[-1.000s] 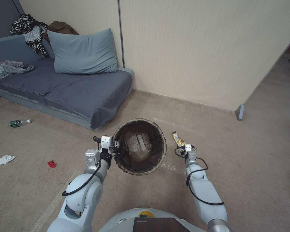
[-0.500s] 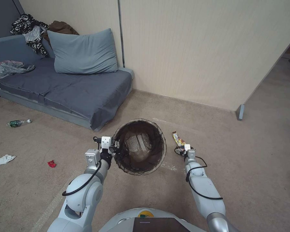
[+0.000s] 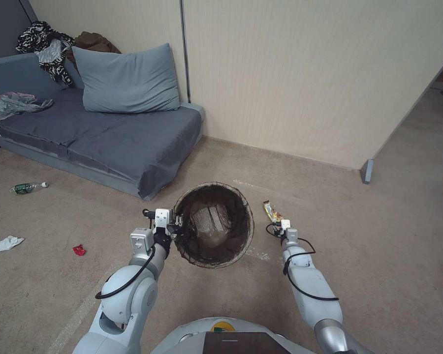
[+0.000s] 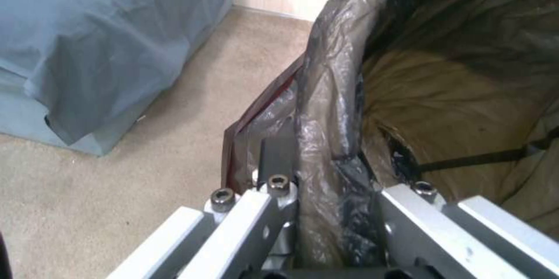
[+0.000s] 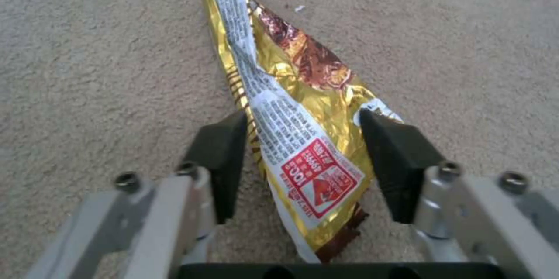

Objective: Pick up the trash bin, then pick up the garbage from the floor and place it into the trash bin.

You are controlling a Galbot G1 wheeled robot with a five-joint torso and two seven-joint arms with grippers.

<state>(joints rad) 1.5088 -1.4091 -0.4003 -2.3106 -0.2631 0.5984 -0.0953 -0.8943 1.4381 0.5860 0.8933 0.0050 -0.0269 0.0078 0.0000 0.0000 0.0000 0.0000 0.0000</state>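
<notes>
The trash bin [image 3: 249, 216], round with a dark brown liner [image 4: 329, 95] over its rim, hangs just above the carpet in front of me. My left gripper [image 3: 176, 228] is shut on its near-left rim, liner pinched between the fingers [image 4: 278, 170]. A yellow snack wrapper [image 3: 271, 212] lies flat on the carpet to the right of the bin. My right gripper [image 3: 280, 226] is open and low over it; in the right wrist view the wrapper [image 5: 291, 108] runs between the two black pads [image 5: 224, 148]. Farther left lie a green-labelled bottle [image 3: 27, 187], a white tissue [image 3: 7, 243] and a red scrap [image 3: 79, 250].
A grey sofa [image 3: 108, 137] with a pillow [image 3: 128, 78], clothes and a greyish plastic bag [image 3: 15, 103] stands at the back left. A beige wall [image 3: 305, 83] runs behind, ending in a grey post [image 3: 366, 171]. Open carpet stretches right and left.
My right gripper has crept a little forward and left, closer onto the wrapper. The left arm and the bin have stayed put.
</notes>
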